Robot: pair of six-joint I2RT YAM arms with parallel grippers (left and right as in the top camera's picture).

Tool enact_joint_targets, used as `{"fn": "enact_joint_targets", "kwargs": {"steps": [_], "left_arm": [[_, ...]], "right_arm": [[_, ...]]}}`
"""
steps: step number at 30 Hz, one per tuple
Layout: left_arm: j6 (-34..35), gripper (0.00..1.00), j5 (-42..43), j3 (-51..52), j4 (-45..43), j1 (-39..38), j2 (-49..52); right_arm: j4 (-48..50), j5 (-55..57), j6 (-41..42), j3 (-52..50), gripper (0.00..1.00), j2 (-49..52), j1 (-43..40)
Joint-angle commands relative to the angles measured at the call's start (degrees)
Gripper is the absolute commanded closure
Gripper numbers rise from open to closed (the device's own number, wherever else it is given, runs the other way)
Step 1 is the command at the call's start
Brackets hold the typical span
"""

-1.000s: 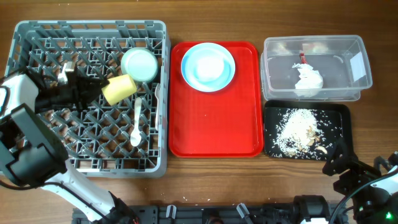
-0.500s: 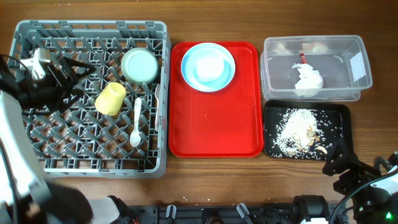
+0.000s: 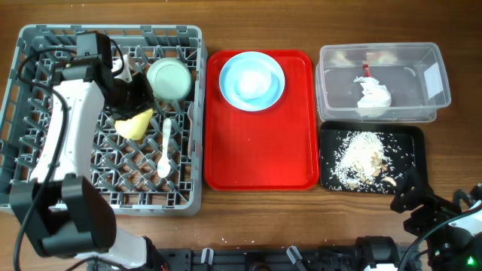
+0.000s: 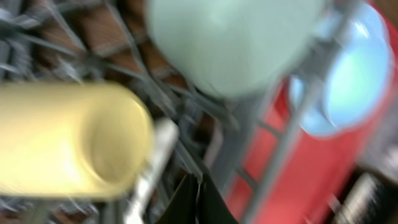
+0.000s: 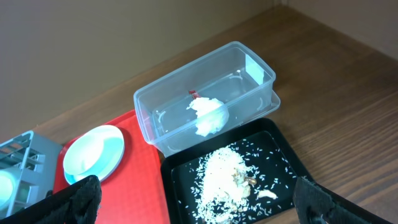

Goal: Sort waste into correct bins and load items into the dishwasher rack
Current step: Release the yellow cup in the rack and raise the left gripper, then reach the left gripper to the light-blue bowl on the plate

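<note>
Yellow cup [image 3: 134,125] lies on its side in the grey rack [image 3: 151,188], mouth toward the white spoon [image 3: 166,147]. L gripper [image 4: 196,198] hangs just by it, jaws pinched tight w/ nothing between them. Can't tell if it touches the cup. R gripper [image 3: 416,208] waits at the table's near edge, close to the black tray [image 3: 330,181], jaws spread wide, holding nothing.

What could go wrong, I think:
- The cup isn't sat over a peg. A bump from those closed tips could roll it onto the spoon or into the green bowl [image 3: 169,79] next to it.
- The L wrist view is v. blurry, so that arm looks to be going fast. A fast arm low among pegs can snag.
- The blue plate [image 3: 227,89] has the small blue bowl [image 3: 253,79] sitting on it, both on the red tray [image 3: 260,150]. Lift the plate first & the bowl may slide off.

Count:
- Rack: 1, w/ 1 cup, 1 green bowl, 1 spoon & 1 thin white fork [image 3: 190,113], I think.
- Red tray: 1, w/ 1 plate & 1 small bowl, not yet loaded.
- Bins: 2.
  - The clear tub [image 3: 331,56] holds 1 white napkin [image 3: 374,95] & 1 red wrapper [image 3: 367,71].
  - The black tray holds 1 heap of rice [image 3: 360,159], too many bits to count.
- Arms: 2.
</note>
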State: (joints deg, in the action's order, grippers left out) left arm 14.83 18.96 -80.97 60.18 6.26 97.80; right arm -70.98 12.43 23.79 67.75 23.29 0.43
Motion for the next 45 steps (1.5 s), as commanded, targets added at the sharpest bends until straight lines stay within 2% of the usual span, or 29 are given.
{"fn": "enact_joint_targets", "kwargs": {"steps": [1, 4, 11, 12, 13, 15, 16, 18, 19, 21, 23, 27, 31, 36, 41, 43, 45], "left_arm": [[3.98, 0.96, -11.17, 0.20, -1.22, 0.42, 2.89], [6.84, 0.96, -16.09, 0.20, 1.36, 1.60, 2.71], [6.91, 0.96, -16.46, -8.46, 15.08, 7.23, 1.22], [6.88, 0.95, -16.46, -10.12, 16.22, 7.39, 0.26], [6.91, 0.89, -16.09, -12.20, 16.96, 7.21, -1.62], [7.08, 0.82, -9.44, -13.14, 15.58, 6.03, -4.46], [7.04, 0.75, -3.43, -13.14, 13.55, 3.93, -6.40], [6.60, 0.72, 0.11, -13.14, 9.62, -1.16, -7.80], [6.60, 0.70, 0.09, -13.11, 7.17, -5.42, -7.80], [6.51, 0.58, -0.57, -13.11, 0.57, -15.19, -6.51], [6.38, 0.55, -5.25, -13.11, -6.60, -24.70, -3.56], [6.38, 0.56, -19.56, -13.11, -16.87, -39.63, 5.90], [6.40, 0.57, -30.71, -13.11, -23.96, -46.23, 16.17], [6.40, 0.57, -36.83, -13.11, -27.78, -46.69, 26.08], [6.43, 0.58, -37.90, -13.11, -27.71, -45.07, 27.91], [6.43, 0.67, -37.83, -13.11, -27.54, -45.09, 27.91], [6.40, 0.92, -37.48, -13.11, -26.95, -45.38, 27.91]], "right_arm": [[0.13, -0.33, 0.39, 0.02, 0.00, -0.42, -0.13], [0.15, -0.33, 0.37, 0.02, 0.00, -0.42, -0.13], [0.15, -0.33, 0.37, 0.02, 0.00, -0.42, -0.13], [0.13, -0.31, 0.37, 0.02, 0.00, -0.42, -0.13], [0.13, -0.33, 0.37, 0.02, 0.00, -0.42, -0.13], [0.15, -0.31, 0.37, 0.02, 0.00, -0.42, -0.13], [0.13, -0.31, 0.35, 0.02, 0.00, -0.42, -0.13], [0.13, -0.33, 0.37, 0.02, 0.00, -0.42, -0.13], [0.15, -0.33, 0.37, 0.02, 0.00, -0.42, -0.13], [0.15, -0.33, 0.37, 0.02, 0.00, -0.42, -0.13], [0.15, -0.31, 0.39, 0.02, 0.00, -0.42, -0.13], [0.13, -0.33, 0.39, 0.02, 0.00, -0.42, -0.13], [0.15, -0.33, 0.37, 0.02, 0.00, -0.42, -0.13], [0.13, -0.33, 0.37, 0.02, 0.00, -0.42, -0.13], [0.13, -0.31, 0.37, 0.02, 0.00, -0.42, -0.13], [0.15, -0.33, 0.37, 0.02, 0.00, -0.42, -0.13], [0.13, -0.33, 0.39, 0.02, 0.00, -0.42, -0.13]]}}
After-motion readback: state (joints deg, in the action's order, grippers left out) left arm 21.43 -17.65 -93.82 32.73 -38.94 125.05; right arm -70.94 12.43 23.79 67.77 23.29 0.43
